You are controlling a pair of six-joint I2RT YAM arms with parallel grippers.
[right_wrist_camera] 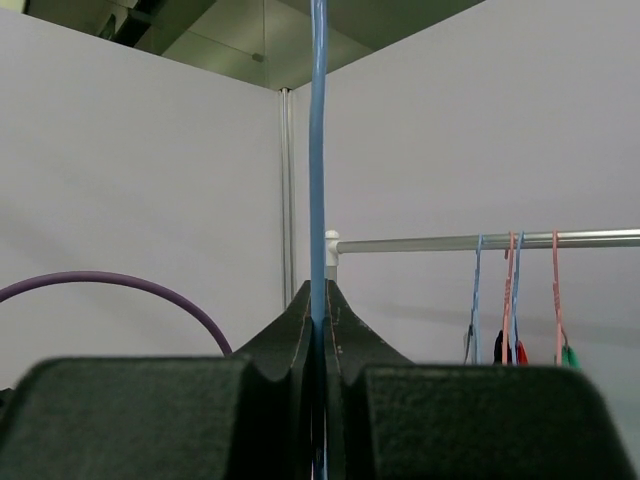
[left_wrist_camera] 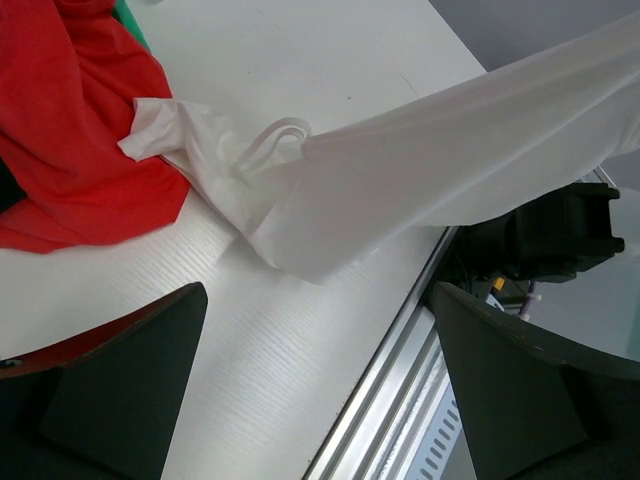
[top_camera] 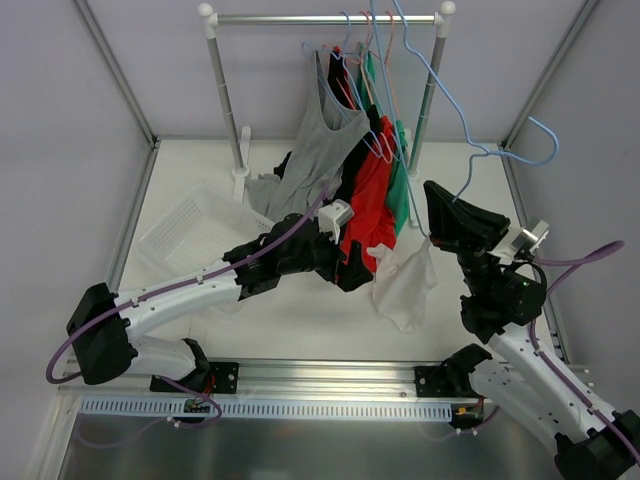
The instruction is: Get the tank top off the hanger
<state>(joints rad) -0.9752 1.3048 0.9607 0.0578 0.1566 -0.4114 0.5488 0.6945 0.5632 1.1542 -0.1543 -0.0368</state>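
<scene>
The white tank top (top_camera: 405, 285) hangs from near my right gripper down to the table, its lower end bunched there. In the left wrist view it (left_wrist_camera: 420, 170) stretches from the upper right down to the table, with a strap loop beside the red garment (left_wrist_camera: 70, 130). My right gripper (top_camera: 450, 215) is shut on the light blue hanger (top_camera: 452, 100), whose wire (right_wrist_camera: 318, 150) runs up between the closed fingers. My left gripper (top_camera: 345, 265) is open and empty just left of the tank top. Its fingers (left_wrist_camera: 120, 390) stand wide apart above the table.
A clothes rack (top_camera: 325, 18) at the back holds a grey tank top (top_camera: 325, 140), a red garment (top_camera: 370, 190), a green garment (top_camera: 401, 190) and spare pink and blue hangers. A white basket (top_camera: 195, 230) lies at the left. A metal rail (top_camera: 330, 375) lines the near edge.
</scene>
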